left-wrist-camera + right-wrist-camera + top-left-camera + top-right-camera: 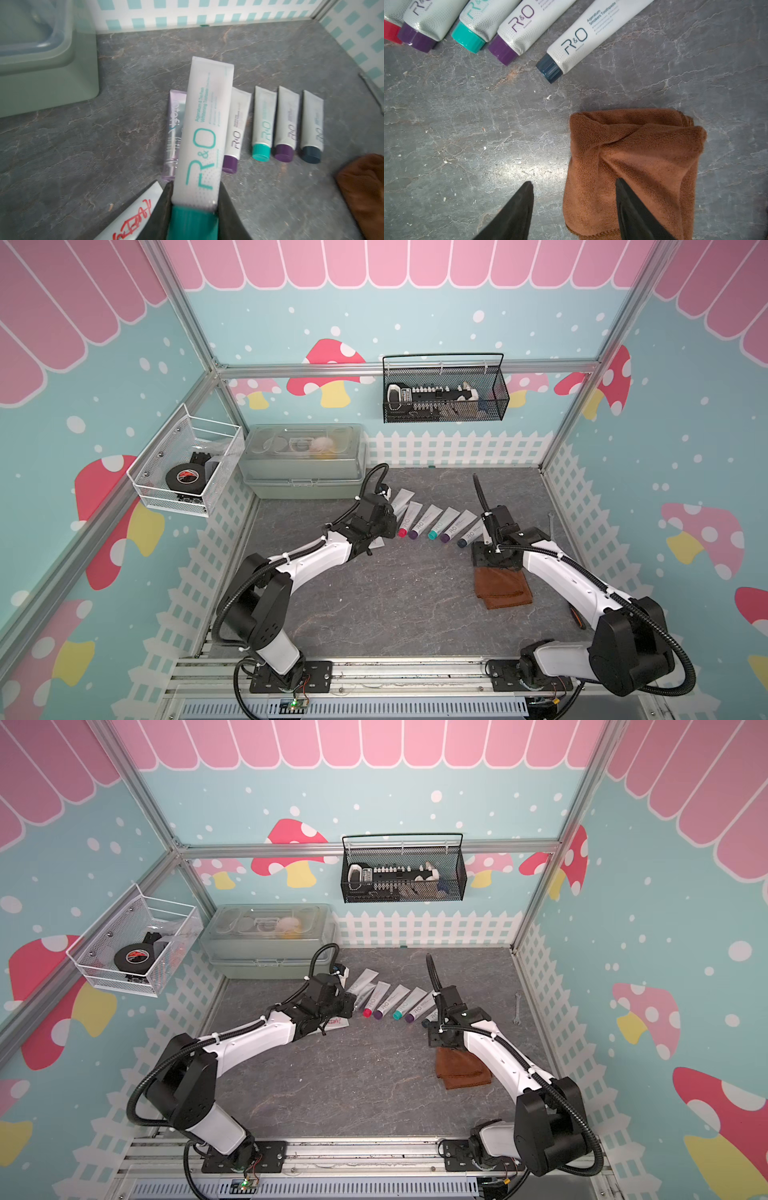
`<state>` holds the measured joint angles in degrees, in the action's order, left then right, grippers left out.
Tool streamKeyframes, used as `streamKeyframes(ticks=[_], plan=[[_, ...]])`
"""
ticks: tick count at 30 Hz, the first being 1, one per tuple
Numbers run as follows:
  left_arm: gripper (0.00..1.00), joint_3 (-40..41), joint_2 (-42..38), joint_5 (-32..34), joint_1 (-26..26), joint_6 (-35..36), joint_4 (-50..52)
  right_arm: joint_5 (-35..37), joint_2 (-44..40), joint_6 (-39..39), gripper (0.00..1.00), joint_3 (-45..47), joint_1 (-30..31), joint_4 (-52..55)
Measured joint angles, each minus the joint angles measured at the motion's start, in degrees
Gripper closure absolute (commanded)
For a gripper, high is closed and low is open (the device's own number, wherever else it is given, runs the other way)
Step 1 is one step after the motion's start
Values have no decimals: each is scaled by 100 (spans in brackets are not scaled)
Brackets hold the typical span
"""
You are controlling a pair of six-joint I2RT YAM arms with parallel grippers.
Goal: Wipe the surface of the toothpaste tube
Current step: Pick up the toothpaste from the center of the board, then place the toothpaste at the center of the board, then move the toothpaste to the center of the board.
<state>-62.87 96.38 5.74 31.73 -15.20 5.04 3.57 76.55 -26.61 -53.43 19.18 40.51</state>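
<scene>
My left gripper (195, 187) is shut on a white R&O toothpaste tube (203, 133) just above its teal cap, and holds it over the left end of a row of tubes. In both top views the left gripper (376, 518) hides most of that tube. Several more white tubes (432, 522) lie side by side on the grey table. The brown cloth (633, 149) lies folded on the table near the dark-capped tube (571, 47). Above the cloth's edge my right gripper (573, 181) stands open, one finger over the cloth and one over bare table, holding nothing.
A clear lilac tube (174, 133) and a white tube with red script (133, 220) lie by the left gripper. A green lidded box (303, 464) stands at the back left. A small wrench (550, 526) lies at the right wall. Wire baskets (444, 393) hang on the walls.
</scene>
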Motion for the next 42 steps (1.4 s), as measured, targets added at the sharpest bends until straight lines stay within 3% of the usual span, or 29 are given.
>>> streamKeyframes(ticks=[16,18,22,25,42], plan=[[77,-911,1510,-212,-994,116,490,-186,2,0,38,90,68,-96],[72,-1071,1690,-236,-1023,179,610,-205,2,2,38,92,74,-111],[46,-1325,1847,-315,-1023,260,868,-238,2,2,38,92,76,-116],[36,-1526,1904,-382,-1025,249,1156,-273,2,2,38,92,76,-129],[30,-1316,1591,-544,-1095,-212,2343,-374,-24,4,38,122,81,-205]])
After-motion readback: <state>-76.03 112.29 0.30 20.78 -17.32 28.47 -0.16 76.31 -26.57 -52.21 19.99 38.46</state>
